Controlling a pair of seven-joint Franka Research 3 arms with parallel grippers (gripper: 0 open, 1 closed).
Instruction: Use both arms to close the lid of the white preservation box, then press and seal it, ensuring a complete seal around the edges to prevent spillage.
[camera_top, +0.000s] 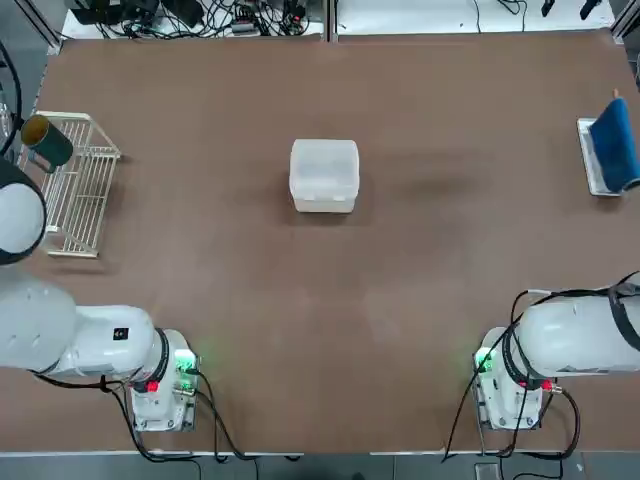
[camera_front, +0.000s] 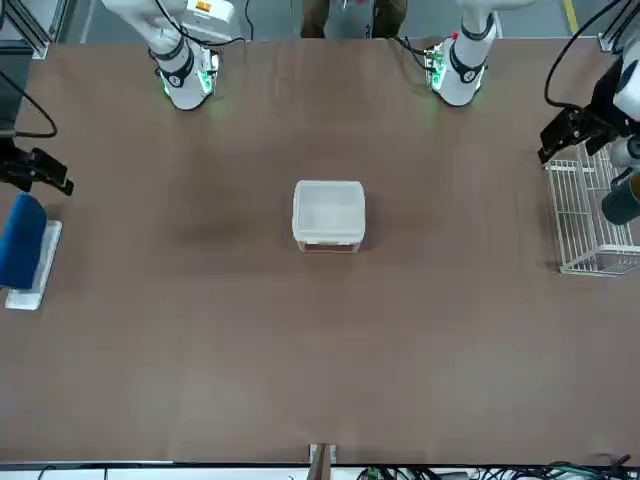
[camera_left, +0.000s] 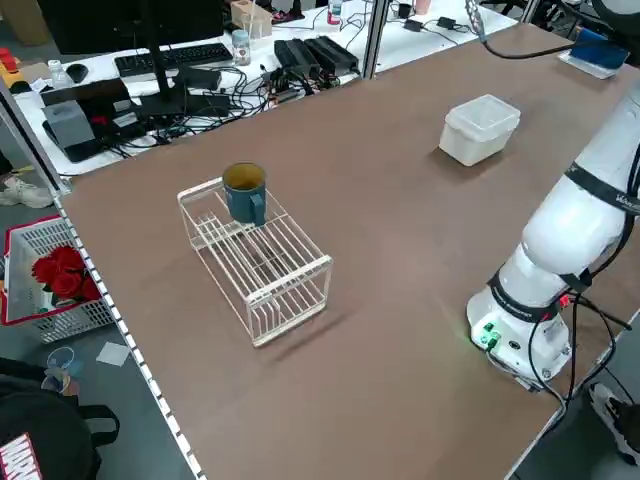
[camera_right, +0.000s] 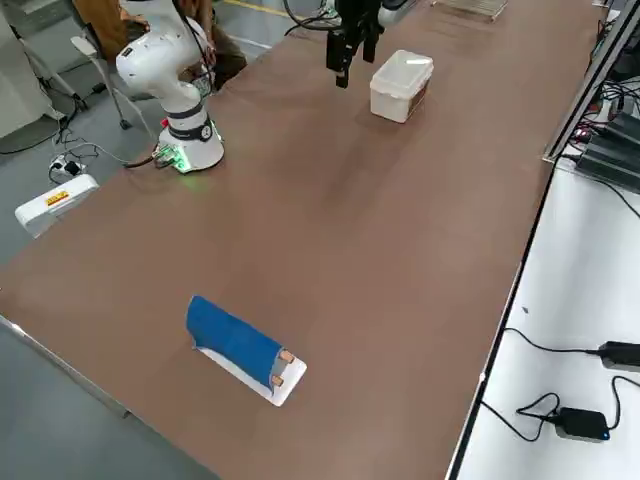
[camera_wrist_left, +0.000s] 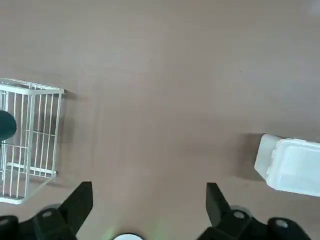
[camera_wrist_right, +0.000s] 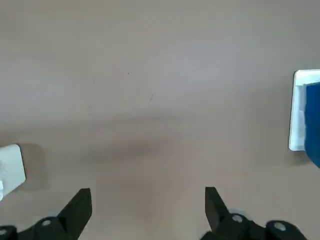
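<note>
The white preservation box (camera_top: 324, 175) is sitting alone just above the centre of the top view, on the brown tabletop (camera_top: 330, 320), with the lid (camera_front: 329, 207) lying flat over it, so the closing looks done; whether the edges (camera_left: 481, 122) are fully sealed cannot be judged here. Both arms are holding well away from it, probably a resting pose that leaves the box clear. The left pincer (camera_wrist_left: 149, 197) is hanging over bare tabletop with its fingers wide apart and nothing between them; the right pincer (camera_wrist_right: 148, 200) is doing the same, also spread and empty. Outward, one white wire rack (camera_top: 78, 185) is standing at the left edge of the top view carrying one dark mug (camera_left: 245, 190), and one blue-topped tray (camera_top: 610, 150) is lying at the right edge. There is one box, two arms.
</note>
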